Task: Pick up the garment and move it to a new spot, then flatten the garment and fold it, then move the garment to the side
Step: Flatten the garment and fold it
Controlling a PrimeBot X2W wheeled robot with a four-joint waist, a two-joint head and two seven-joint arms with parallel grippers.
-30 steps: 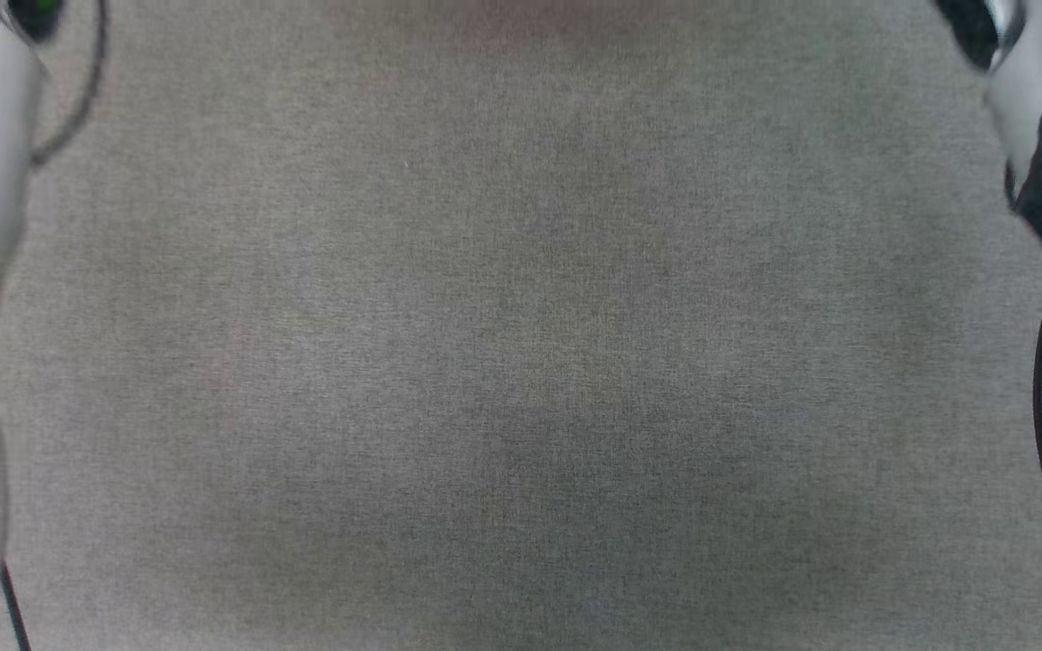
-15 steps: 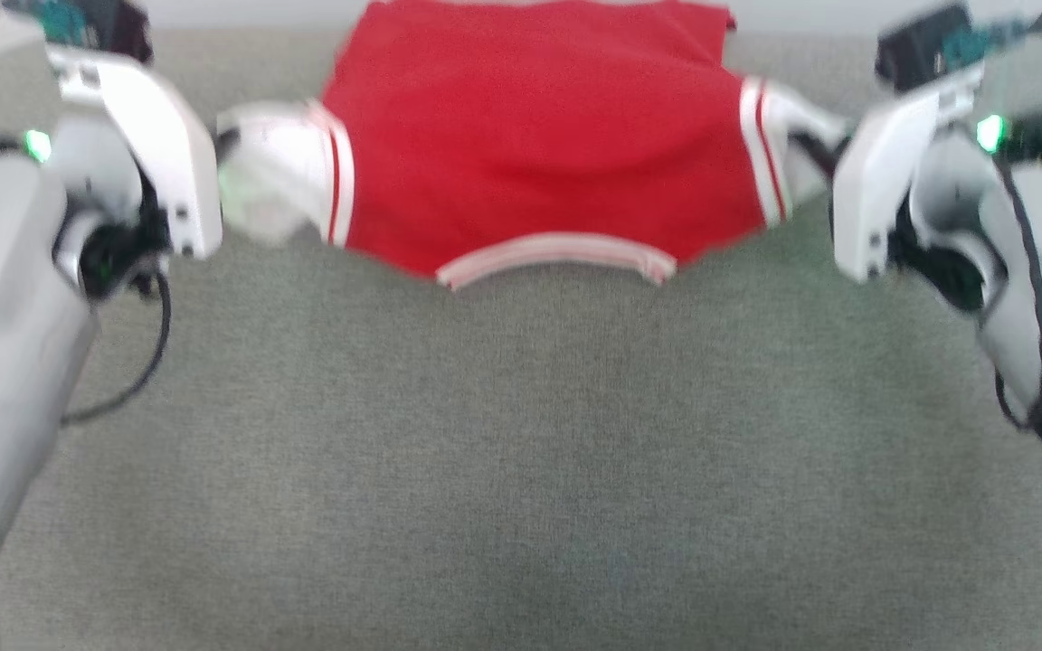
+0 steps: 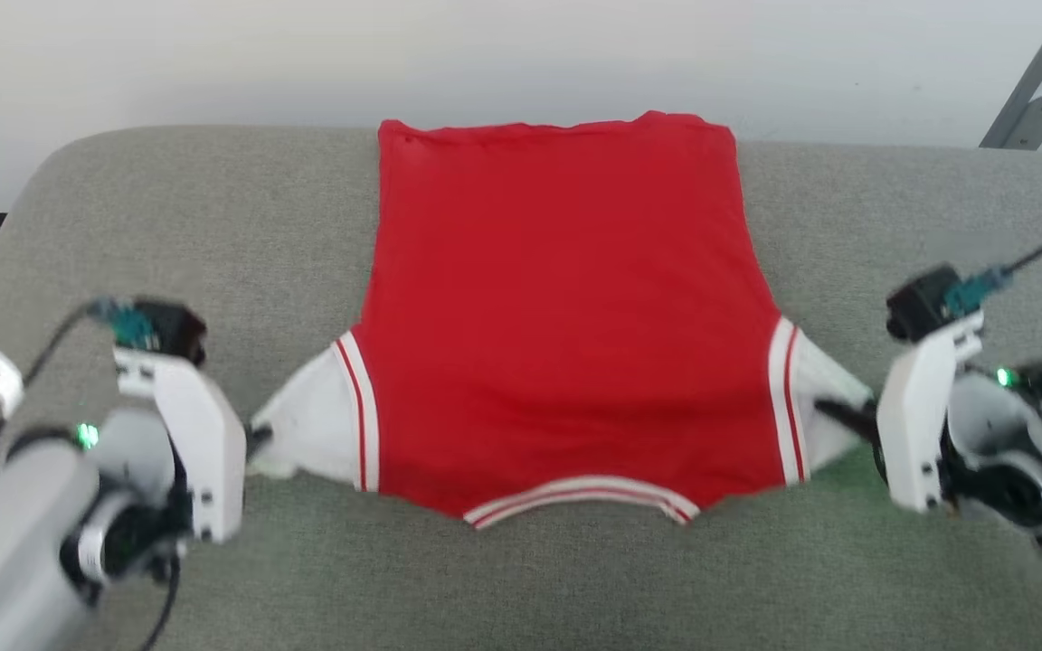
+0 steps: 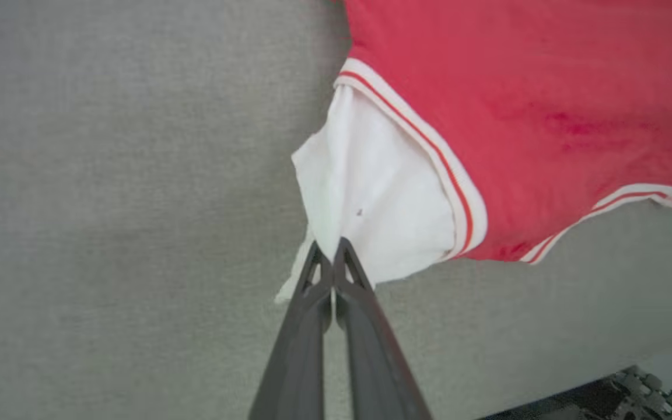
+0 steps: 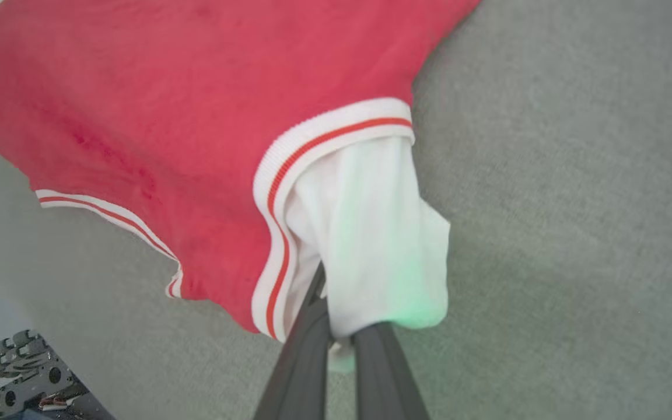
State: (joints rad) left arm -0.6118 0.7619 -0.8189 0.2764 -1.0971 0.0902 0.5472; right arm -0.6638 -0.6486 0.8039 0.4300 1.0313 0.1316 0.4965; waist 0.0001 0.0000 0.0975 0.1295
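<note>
Both garment [image 3: 557,316] sleeves pinched, by left gripper [image 4: 331,249] and, seemingly, right gripper [image 3: 823,410]

The head camera looks steeply down on the whole garment [image 3: 557,298], while wrist cameras peer close along the left end effector [image 4: 330,246] and right end effector [image 3: 827,412], both apparently catching its striped near edge [image 3: 575,493].

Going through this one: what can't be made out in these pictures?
- Right wrist view: the right hand has its fingertips buried in the white sleeve end of the garment.
- Head view: whether the garment's far hem overhangs the grey cushion; the angle hides it.
- Left wrist view: dark ridged part, cut off by the corner.
</note>
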